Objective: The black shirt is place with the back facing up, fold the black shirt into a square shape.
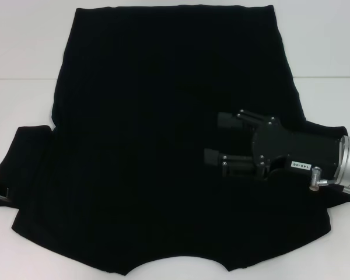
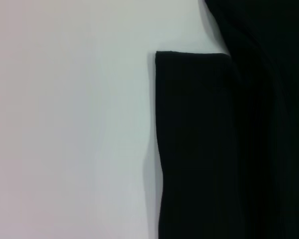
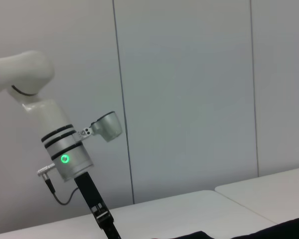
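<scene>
The black shirt (image 1: 157,151) lies spread flat on the white table (image 1: 23,52), filling most of the head view. Its curved neckline sits at the near edge, toward the robot, and the straight hem lies at the far side. One short sleeve sticks out on the robot's left, and the other lies under the right arm.

The right gripper (image 1: 217,139) reaches in from the right side, hovering over the right half of the shirt with its body roughly level and its fingers (image 1: 227,120) pointing toward the middle of the cloth. The fingers stand wide apart with nothing between them. They do not touch the fabric.

The left gripper (image 1: 0,191) shows only as a small dark part at the left edge of the head view, just beside the left sleeve. How its fingers stand cannot be told. The left wrist view looks down on that sleeve's square end (image 2: 194,144) lying flat on the table. The right wrist view shows the left arm (image 3: 65,149) with a green light on its wrist, against a grey wall (image 3: 189,89).
</scene>
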Motion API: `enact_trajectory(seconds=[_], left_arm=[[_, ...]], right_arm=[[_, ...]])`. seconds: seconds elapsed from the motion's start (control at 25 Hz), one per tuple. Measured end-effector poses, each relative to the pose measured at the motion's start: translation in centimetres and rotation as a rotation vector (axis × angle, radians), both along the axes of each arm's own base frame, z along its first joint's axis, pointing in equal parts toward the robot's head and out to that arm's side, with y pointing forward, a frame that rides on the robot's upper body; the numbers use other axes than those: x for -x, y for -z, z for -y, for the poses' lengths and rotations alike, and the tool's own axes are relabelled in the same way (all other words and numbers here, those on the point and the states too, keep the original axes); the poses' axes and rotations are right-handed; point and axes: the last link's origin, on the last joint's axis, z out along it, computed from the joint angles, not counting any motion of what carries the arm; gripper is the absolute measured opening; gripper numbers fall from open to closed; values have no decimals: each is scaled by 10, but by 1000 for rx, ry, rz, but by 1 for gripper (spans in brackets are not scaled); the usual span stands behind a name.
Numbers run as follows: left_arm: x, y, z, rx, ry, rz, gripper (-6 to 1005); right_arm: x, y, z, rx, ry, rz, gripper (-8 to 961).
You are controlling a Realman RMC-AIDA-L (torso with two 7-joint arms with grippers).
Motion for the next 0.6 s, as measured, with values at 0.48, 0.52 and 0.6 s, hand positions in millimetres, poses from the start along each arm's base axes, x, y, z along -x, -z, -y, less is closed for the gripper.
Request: enact_trajectory(seconds=[0.48, 0.52, 0.6], left_arm=[[1, -3, 0, -15, 13, -23, 791], [1, -3, 0, -12, 15, -25, 812], [-1, -1, -1, 4, 25, -38, 854]], right_arm=[[1, -1, -1, -4, 1, -13, 915], [1, -1, -1, -6, 2, -11, 915], [1, -1, 0, -9, -1, -9, 915]])
